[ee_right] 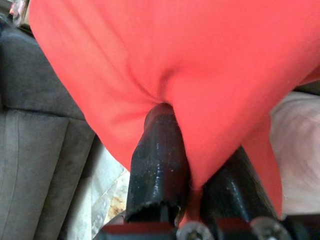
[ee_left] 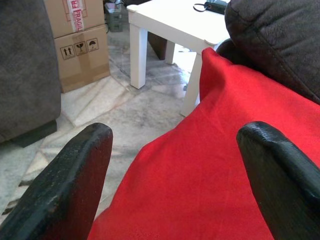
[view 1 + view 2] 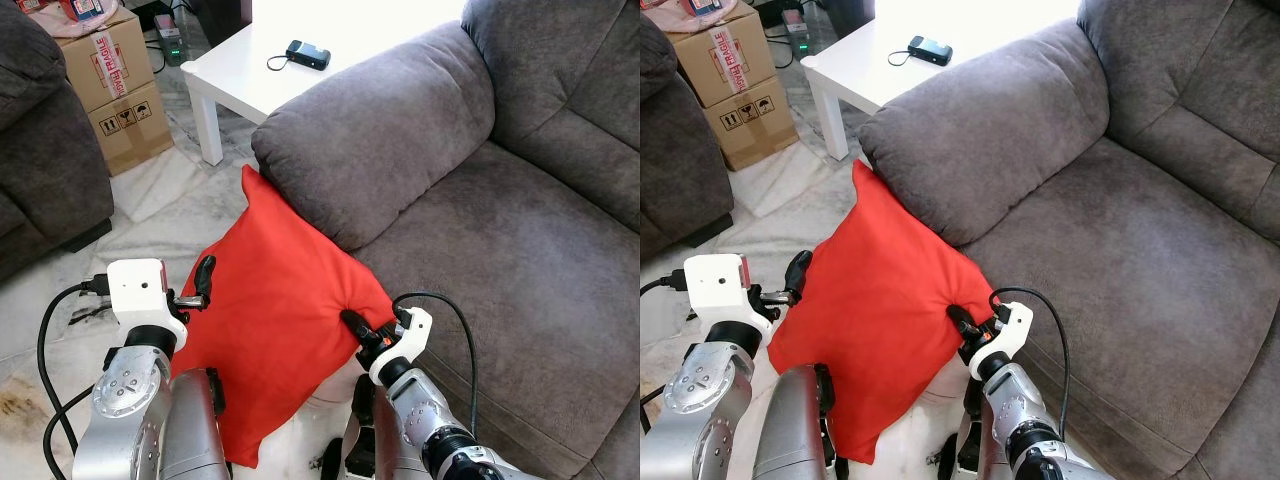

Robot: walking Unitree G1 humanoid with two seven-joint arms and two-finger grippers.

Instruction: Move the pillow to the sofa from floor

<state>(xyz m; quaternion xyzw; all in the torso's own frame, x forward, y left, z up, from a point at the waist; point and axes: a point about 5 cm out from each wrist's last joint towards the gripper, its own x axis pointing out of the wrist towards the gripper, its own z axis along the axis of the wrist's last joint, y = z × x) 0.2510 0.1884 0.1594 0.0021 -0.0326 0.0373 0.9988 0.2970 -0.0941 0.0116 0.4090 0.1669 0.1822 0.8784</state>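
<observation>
Step in hand: the grasp. Red pillow (image 3: 270,320) stands on edge against the grey sofa's armrest (image 3: 380,140), lower corner down by the marble floor (image 3: 160,200). Right gripper (image 3: 362,328) is pinched on the pillow's edge beside the seat cushion (image 3: 500,270), fabric puckered at the fingers. Left gripper (image 3: 198,285) is spread wide at the opposite edge, gripping nothing.

Next, likely: close left, raise the pillow over the seat front, then release.

Right wrist view shows cloth clamped between the fingers (image 1: 160,155). Left wrist view shows the gap between its fingers, with the white side table (image 2: 170,25) and cardboard boxes (image 2: 80,45) beyond.
</observation>
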